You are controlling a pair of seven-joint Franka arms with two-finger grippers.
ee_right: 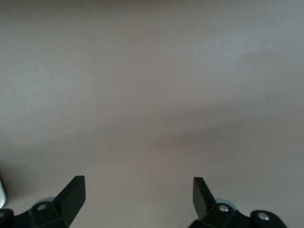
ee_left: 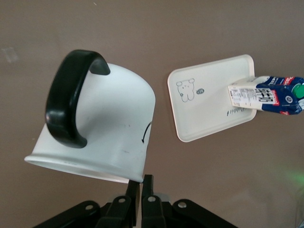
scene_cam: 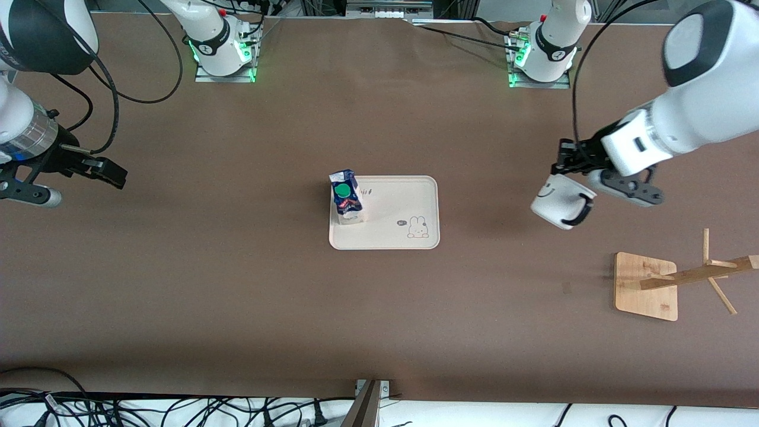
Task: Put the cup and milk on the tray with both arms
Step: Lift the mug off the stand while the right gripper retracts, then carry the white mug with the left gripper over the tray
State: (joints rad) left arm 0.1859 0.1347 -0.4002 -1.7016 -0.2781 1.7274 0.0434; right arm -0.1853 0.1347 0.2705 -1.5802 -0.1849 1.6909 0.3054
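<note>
While the tray (scene_cam: pixel 409 201) lies flat at frame centre in the front view, carries the milk (scene_cam: pixel 346 197) upright in its corner toward the right arm's end, farthest from the camera. Otherwise bare: cream surface, raised rim, small rabbit drawing in the lower corner toward the left arm's end. Carton dark blue and white with a round green cap on top.

Right of centre, hangs tilted in the air over bare table (scene_cam: pixel 237 296), toward the left arm's end and well apart from the tray: the cup (scene_cam: pixel 560 204), white, black smiley on its side, black loop handle. Pinched at its rim by the left gripper (ee_left: pixel 141 187), fingers closed tight on the wall.

At the left edge, waits over bare table the right gripper (ee_right: pixel 138 190), fingers spread wide, holding nothing.

Lower right, stands a wooden rack (scene_cam: pixel 647 286) on its square base.
</note>
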